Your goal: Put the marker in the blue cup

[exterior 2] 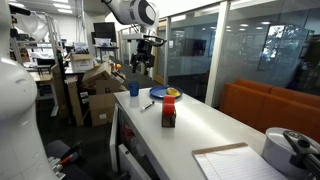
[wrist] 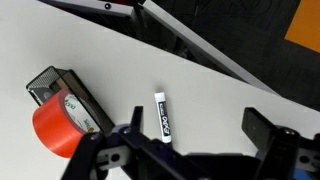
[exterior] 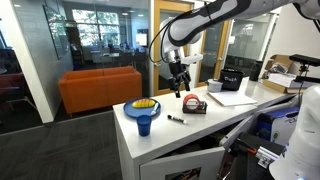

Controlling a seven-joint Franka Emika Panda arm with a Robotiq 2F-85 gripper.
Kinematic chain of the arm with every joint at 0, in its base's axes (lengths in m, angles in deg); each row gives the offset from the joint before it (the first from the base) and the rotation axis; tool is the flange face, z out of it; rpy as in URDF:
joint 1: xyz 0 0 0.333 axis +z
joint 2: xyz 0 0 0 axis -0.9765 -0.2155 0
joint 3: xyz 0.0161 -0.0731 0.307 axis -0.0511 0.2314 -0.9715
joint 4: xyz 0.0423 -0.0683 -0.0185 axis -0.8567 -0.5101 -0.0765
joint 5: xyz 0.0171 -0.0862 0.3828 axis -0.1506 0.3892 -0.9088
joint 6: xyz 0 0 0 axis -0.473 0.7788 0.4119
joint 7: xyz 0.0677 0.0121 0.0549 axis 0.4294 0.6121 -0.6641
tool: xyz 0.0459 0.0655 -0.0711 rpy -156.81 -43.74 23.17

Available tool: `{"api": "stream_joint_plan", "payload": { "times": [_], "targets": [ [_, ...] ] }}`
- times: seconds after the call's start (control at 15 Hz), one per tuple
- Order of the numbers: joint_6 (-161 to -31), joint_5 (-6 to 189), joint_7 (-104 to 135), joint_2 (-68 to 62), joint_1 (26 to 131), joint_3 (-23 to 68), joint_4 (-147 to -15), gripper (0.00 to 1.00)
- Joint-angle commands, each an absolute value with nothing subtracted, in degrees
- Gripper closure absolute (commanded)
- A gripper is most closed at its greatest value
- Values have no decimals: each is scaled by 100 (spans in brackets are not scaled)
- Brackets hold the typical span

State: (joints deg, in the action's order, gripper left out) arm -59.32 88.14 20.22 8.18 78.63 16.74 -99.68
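White table (exterior: 205,125) carries the marker (wrist: 163,113), lying flat just beside the tape dispenser (wrist: 65,105). Cup (exterior: 145,124) stands upright, farther from the dispenser, beyond the marker. Gripper (wrist: 192,126) hangs above the marker, jaws wide, empty.

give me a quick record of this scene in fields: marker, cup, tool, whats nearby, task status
marker: lying flat on the white table, not grasped
blue cup: upright near the table edge, apart from the marker
tool: open, holding nothing, above the table near the marker
blue plate: yellow contents, right beside the blue cup
tape dispenser: red roll, on the table next to the marker
task status: marker not yet in the blue cup
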Motion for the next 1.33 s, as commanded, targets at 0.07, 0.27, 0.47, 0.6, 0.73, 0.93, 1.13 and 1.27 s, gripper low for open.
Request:
{"api": "stream_joint_plan", "payload": {
  "times": [0.07, 0.27, 0.47, 0.6, 0.73, 0.93, 1.13, 1.27],
  "targets": [
    [-6127, 8825, 2020, 701, 7916, 1694, -10012, 0],
    [-6461, 8838, 1874, 476, 7915, 1711, -10094, 0],
    [-6825, 8856, 1662, 195, 7880, 1748, -10081, 0],
    [-6970, 8917, 1450, 1, 7838, 1798, -10045, 0],
    [-7068, 8987, 1255, -180, 7787, 1884, -9995, 0],
    [-7182, 9044, 1042, -368, 7714, 1991, -9995, 0],
    [-7278, 9096, 917, -495, 7680, 2026, -10043, 0],
    [-7307, 9130, 906, -588, 7692, 2024, -10049, 0]
  ]
}}
